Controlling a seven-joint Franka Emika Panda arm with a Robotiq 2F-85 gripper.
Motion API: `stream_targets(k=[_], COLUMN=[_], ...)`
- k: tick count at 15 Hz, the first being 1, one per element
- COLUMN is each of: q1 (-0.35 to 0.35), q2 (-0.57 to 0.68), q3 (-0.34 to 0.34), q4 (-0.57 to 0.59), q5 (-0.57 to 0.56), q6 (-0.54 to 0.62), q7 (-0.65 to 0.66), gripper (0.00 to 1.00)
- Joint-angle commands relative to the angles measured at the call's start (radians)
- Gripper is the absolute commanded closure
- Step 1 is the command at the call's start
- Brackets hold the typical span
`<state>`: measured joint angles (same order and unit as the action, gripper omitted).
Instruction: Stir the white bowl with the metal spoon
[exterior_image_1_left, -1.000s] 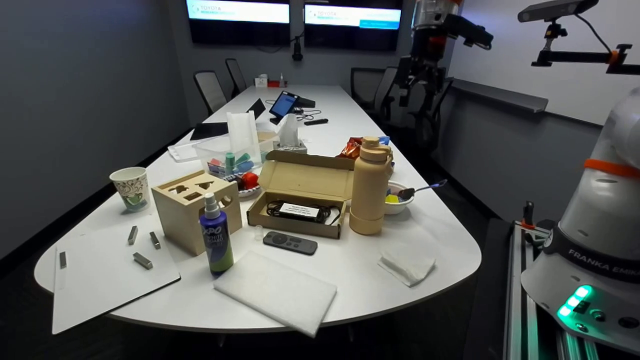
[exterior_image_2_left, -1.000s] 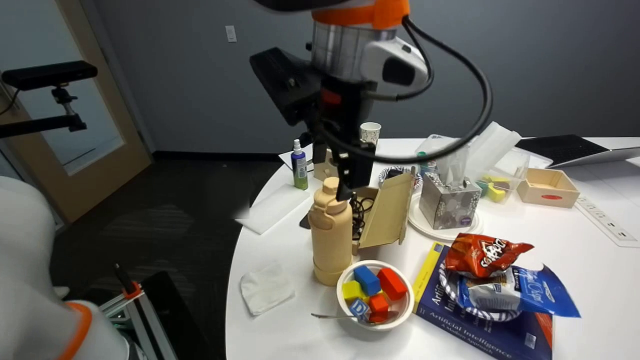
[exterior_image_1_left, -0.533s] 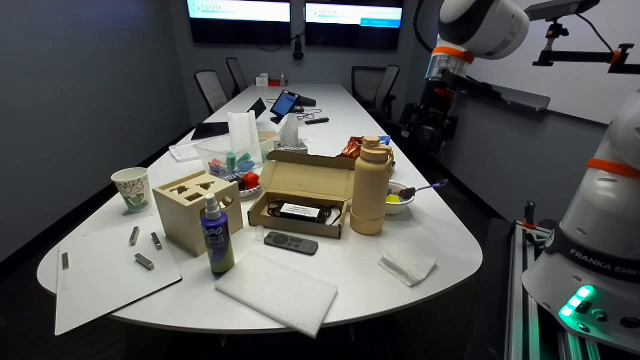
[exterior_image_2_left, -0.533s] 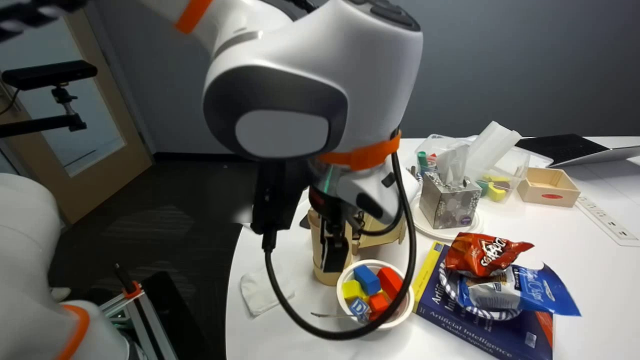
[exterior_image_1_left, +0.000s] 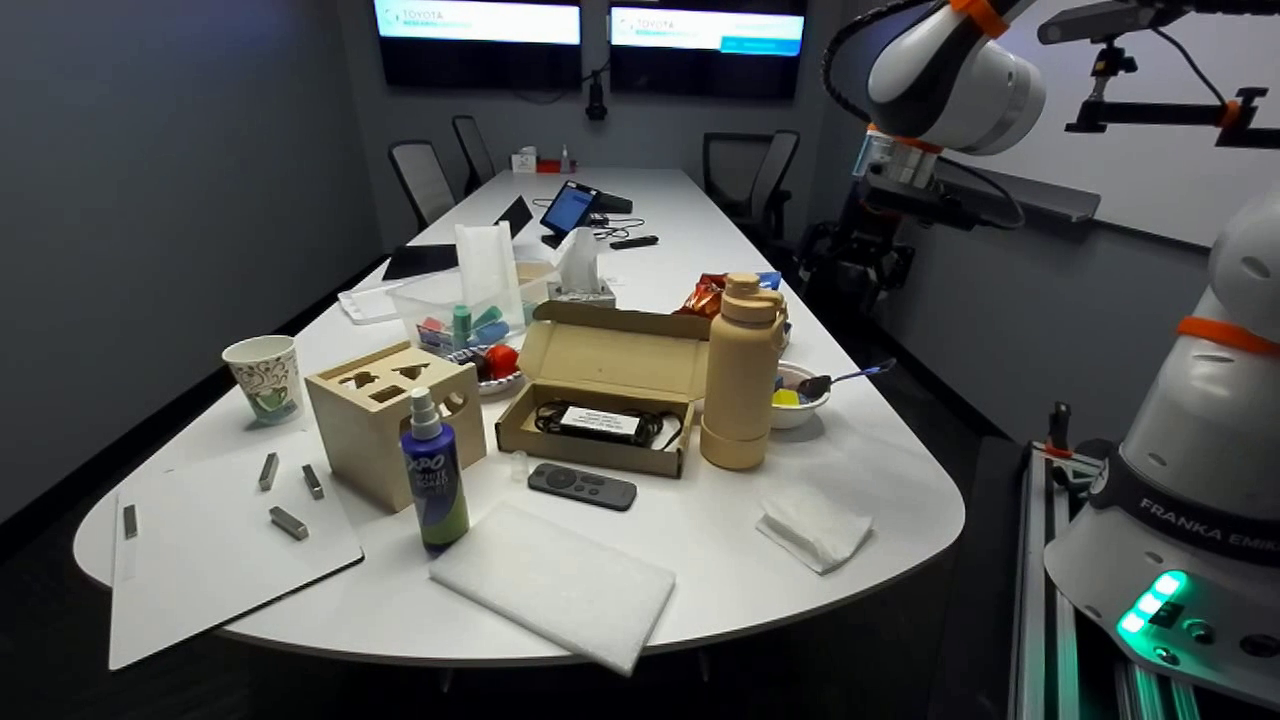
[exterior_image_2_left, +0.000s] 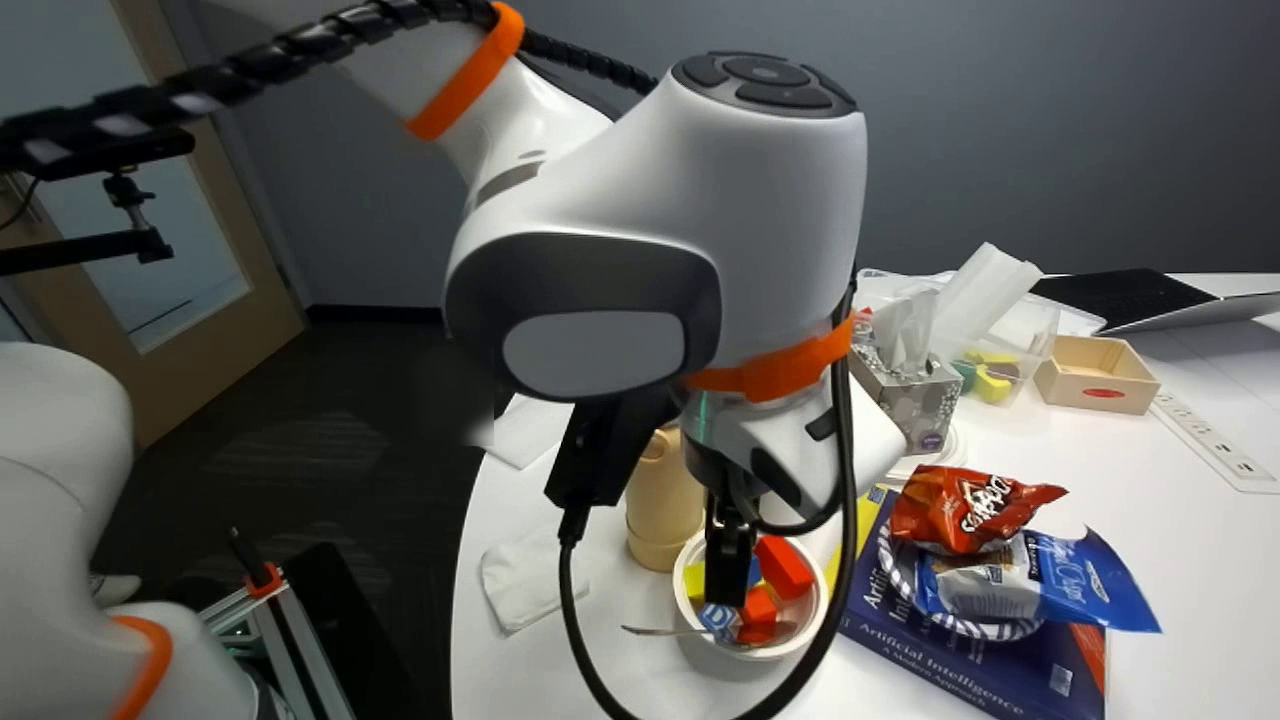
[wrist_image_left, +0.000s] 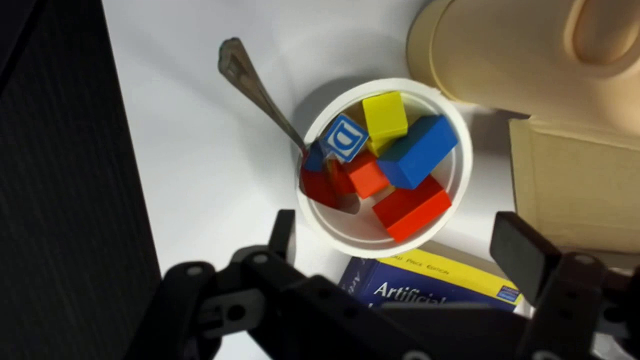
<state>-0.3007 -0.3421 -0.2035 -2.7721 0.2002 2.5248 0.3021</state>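
Note:
The white bowl (wrist_image_left: 466, 150) holds several coloured blocks; it also shows in both exterior views (exterior_image_1_left: 800, 415) (exterior_image_2_left: 768, 652). The metal spoon (wrist_image_left: 260, 95) leans in the bowl, its head among the blocks and its handle sticking out over the rim, away from the bottle. The spoon shows in both exterior views (exterior_image_1_left: 855, 375) (exterior_image_2_left: 660, 631). My gripper (wrist_image_left: 405, 245) is open and empty, apart from spoon and bowl. In an exterior view, the gripper (exterior_image_2_left: 728, 570) hangs over the bowl and hides part of it. It also shows in an exterior view (exterior_image_1_left: 850, 265).
A tall tan bottle (wrist_image_left: 500, 50) stands close beside the bowl, with an open cardboard box (exterior_image_1_left: 615, 360) near it. A book (exterior_image_2_left: 920, 640) bearing snack bags (exterior_image_2_left: 980, 510) lies on the bowl's other side. A white napkin (exterior_image_1_left: 815, 530) lies near the table edge.
My gripper has come down from high up and moved from beside the bottle to over the bowl. Bowl, spoon and blocks have not moved.

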Motion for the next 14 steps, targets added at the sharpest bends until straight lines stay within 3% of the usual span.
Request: stream_targets(k=[1, 4, 9, 12, 14], q1=[-0.076, -0.104, -0.090, -0.082, -0.071], q2=[0.029, 0.037, 0.056, 0.071, 0.089], q3=[0.033, 0.020, -0.018, -0.035, -0.042], q4=[0.001, 0.000, 0.021, 0.026, 0.020], q5=[-0.105, -0.159, -0.122, -0.097, -0.054], q6=[0.000, -0.071, -0.249, -0.290, -0.258], q7=[0.119, 0.143, 0.100, 0.083, 0.076], gripper=[0.00, 0.00, 0.00, 0.00, 0.00])
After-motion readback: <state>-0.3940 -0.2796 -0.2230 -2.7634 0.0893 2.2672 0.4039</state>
